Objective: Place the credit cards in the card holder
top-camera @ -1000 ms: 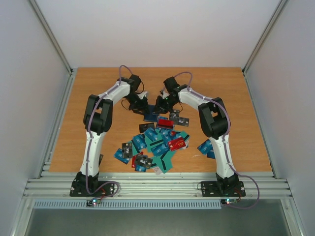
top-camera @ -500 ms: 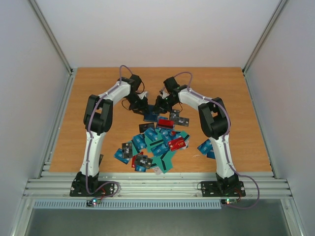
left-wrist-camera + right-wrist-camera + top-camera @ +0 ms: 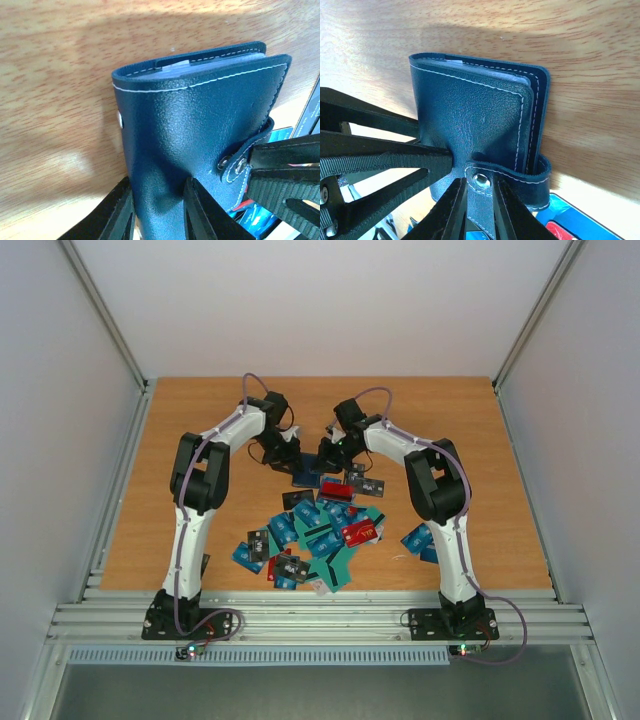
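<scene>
almost nothing has shifted; the right wrist only nudged sideways. left gripper [image 3: 159,197] pinches the card holder [image 3: 200,120] by its lower edge, right gripper [image 3: 479,192] clamps its snap strap [image 3: 520,175]. holder, apparently unsnapped, sits just beyond the credit cards [image 3: 320,530]. best to peel the strap back slowly, left bracing.

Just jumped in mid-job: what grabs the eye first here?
Both tools pinch the dark blue card holder at the middle of the table: the left tool on its body, the right tool on its snap strap. On the near side, a heap of credit cards lies scattered.
</scene>
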